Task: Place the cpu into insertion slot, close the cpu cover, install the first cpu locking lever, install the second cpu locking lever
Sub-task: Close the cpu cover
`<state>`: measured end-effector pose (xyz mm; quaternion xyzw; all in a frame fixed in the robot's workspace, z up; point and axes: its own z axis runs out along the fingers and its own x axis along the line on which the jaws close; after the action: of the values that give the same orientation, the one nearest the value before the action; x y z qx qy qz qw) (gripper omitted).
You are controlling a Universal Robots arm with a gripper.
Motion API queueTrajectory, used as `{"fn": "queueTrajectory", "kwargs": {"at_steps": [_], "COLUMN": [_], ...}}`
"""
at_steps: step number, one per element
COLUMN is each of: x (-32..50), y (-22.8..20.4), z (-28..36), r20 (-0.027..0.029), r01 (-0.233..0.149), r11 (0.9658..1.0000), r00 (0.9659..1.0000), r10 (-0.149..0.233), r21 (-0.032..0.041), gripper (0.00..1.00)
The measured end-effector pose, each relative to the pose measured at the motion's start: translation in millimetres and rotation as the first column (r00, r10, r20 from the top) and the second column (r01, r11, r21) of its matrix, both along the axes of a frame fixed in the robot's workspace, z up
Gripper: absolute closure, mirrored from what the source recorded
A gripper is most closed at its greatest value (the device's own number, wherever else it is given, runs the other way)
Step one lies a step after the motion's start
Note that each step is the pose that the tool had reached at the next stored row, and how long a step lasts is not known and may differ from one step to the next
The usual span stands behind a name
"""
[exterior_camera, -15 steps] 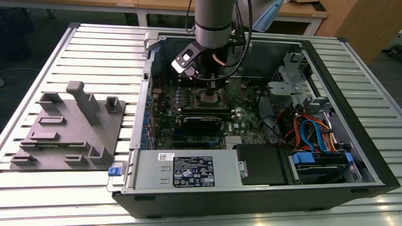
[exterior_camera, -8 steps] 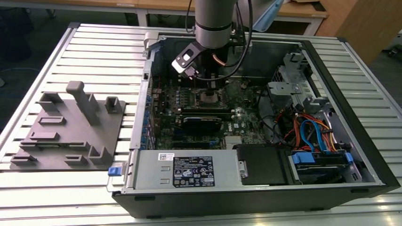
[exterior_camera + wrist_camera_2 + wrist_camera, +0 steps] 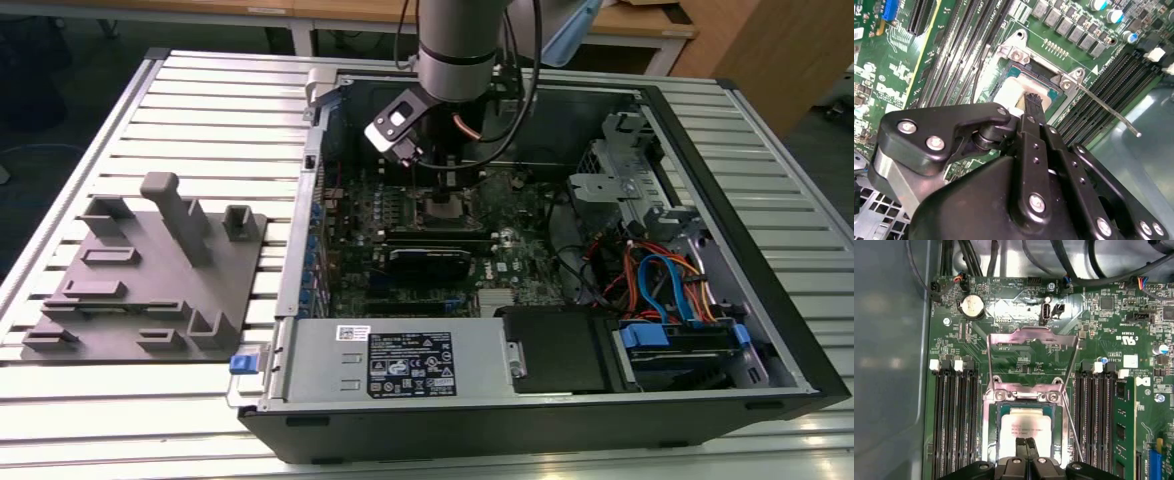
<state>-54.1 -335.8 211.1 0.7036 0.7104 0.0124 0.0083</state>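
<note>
Black gripper (image 3: 1024, 444) jaws together, tips side by side with nothing between them, on or just over the near edge of the small flat square silver-grey cpu (image 3: 1026, 424); contact not certain. The cpu lies flat inside the square dark insertion slot with silvery metal rim (image 3: 989, 426), metal top up. The thin silvery hinged cpu cover with square cut-out (image 3: 1031, 334) stands swung open beyond the slot's far side, green board showing through it. A thin wire locking lever (image 3: 1109, 112) sticks out free from a slot corner, not latched. Judged: seating step, about done. To do it well, keep the tips light and straight down on the metal top, no sideways drag, cpu level with all four edges inside the rim. The cpu is square, so no real long axis; its edges run parallel to the rim and to the long black memory slots (image 3: 954, 425) alongside. All inside an open black computer case (image 3: 534, 430) on a slatted metal table (image 3: 134, 420).
</note>
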Motion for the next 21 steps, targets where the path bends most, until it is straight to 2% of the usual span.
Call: {"fn": "queueTrajectory", "kwargs": {"at_steps": [3,10,21], "x": [0.1,0.1,0.1], "y": [0.1,0.1,0.1], "z": [4.6,22.9,45.0], "r20": [0.0001,0.0,-0.0008], "r01": [0.0,0.0,0.0], "r11": [1.0,1.0,1.0], "r00": [1.0,1.0,1.0], "r10": [0.0,0.0,0.0], "r21": [0.0003,0.0004,0.0003], "gripper": [0.9,0.9,0.9]}}
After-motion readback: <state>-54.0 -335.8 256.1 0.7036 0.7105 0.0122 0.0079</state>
